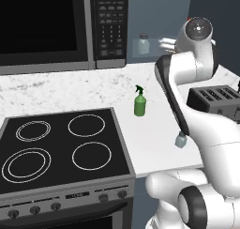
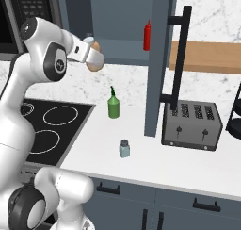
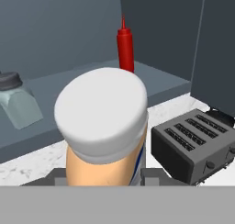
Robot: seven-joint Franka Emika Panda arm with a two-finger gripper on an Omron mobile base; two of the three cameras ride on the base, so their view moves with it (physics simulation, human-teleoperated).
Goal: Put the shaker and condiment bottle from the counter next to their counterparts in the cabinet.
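The cabinet spans the upper middle of the right base view, its open door hiding part of the counter behind it. Upper left there, the gripper is clamped on the condiment bottle; in the hand view the bottle's cream cap rises above the fingers. Behind the cap stands the red squeeze bottle, its base hidden. The cabinet shaker is cut off at that view's left edge. The counter shaker stands bottom centre of the right base view.
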